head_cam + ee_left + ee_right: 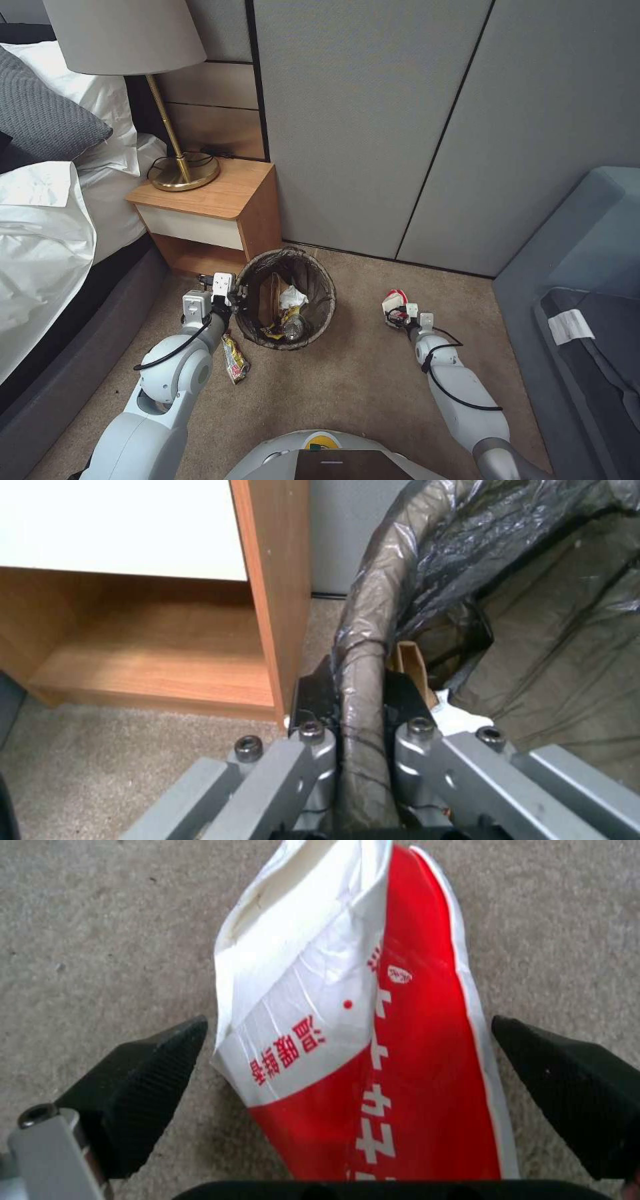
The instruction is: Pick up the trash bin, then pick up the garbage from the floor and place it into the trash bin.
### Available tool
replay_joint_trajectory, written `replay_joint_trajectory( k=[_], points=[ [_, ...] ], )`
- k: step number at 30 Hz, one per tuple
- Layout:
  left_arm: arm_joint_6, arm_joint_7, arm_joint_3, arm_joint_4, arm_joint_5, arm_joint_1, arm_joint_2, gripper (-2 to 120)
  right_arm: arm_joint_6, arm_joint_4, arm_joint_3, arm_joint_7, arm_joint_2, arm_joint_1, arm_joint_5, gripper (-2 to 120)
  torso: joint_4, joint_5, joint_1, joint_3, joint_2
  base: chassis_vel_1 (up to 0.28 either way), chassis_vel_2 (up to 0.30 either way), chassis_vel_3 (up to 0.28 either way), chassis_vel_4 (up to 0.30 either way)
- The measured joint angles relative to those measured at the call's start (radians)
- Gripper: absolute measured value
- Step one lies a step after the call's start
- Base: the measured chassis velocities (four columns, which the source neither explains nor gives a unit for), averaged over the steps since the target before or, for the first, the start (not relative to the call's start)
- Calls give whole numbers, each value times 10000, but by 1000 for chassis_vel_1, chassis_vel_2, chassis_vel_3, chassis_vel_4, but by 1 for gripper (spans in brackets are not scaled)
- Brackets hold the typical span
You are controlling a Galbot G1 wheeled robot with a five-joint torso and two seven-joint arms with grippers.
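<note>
**Bin gripped, packet straddled**

Nearest the robot, a snack wrapper [235,358] lies on the carpet [360,380] just beside the left arm. Beyond it the left pincer [352,700] is clamped on the rim of the bin [285,308], one finger [313,695] outside and one inside the bag-covered lip. The bin stands beside the nightstand [213,207] and already holds a tan paper bag [270,298], white tissue [292,297] and a yellow wrapper. On the other side, the right pincer [350,1090] is down at the floor with its fingers [143,1085] apart, either side of a red-and-white packet [373,1040], well apart from the bin.

Risks, as I judge them: the left grip bites slick bag film over a thin rim, so the bin could tilt or slip once lifted and spill its load. The packet is limp and broad; closing may crumple it or pinch only an edge, and it could drop on the way across.

The head view gives the layout of bin and packet; the left wrist view proves the rim is truly pinched, and the right wrist view shows the packet lying between the open fingers.
</note>
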Motion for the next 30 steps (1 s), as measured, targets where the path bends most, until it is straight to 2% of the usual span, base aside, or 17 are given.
replay_joint_trajectory(
  k=[11, 16, 19, 20, 22, 23, 25, 26, 27, 30],
  points=[
    [-12, 229, 102, 33, 287, 13, -108, 5, 65, 710, -50, 43, -106, -190, -314, 100, 0, -1, 0, -1, 0, 0, 0, 0, 0],
    [-13, 241, 107, 51, 297, -1, -102, 5, 127, 379, -122, 35, -63, 1, -391, 98, 0, 0, 0, -1, 0, 0, 0, 0, 0],
    [-13, 250, 105, 88, 301, -24, -77, 5, 142, -44, -206, 24, 16, 231, -407, 84, 1, -1, 0, -1, 0, 0, 0, 0, 0],
    [-13, 250, 105, 88, 301, -24, -77, 5, 142, -44, -206, 24, 16, 231, -407, 84, 1, -1, 0, -1, 0, 0, 0, 0, 0],
    [-13, 259, 104, 101, 307, -35, -71, 5, 150, -268, -234, -3, 55, 334, -412, 74, 1, 0, 0, -1, 0, 0, 0, 0, 0],
    [-13, 259, 104, 101, 307, -35, -71, 5, 150, -268, -234, -3, 55, 334, -412, 74, 1, 0, 0, -1, 0, 0, 0, 0, 0],
    [-13, 262, 104, 108, 309, -47, -68, 5, 157, -391, -238, -14, 74, 397, -412, 67, 1, -1, 0, -1, 0, 0, 0, 0, 0],
    [-13, 263, 104, 119, 311, -58, -68, 5, 169, -442, -241, -18, 87, 420, -412, 60, 1, -1, -1, -1, 0, 0, 0, 0, 0],
    [-13, 263, 104, 119, 311, -58, -68, 5, 169, -442, -241, -18, 87, 420, -412, 60, 1, -1, -1, -1, 0, 0, 0, 0, 0],
    [-13, 269, 104, 148, 317, -66, -73, 5, 189, -404, -234, -14, 98, 383, -417, 43, 1, -2, 0, -1, 0, 0, 0, 0, 0]
  ],
)
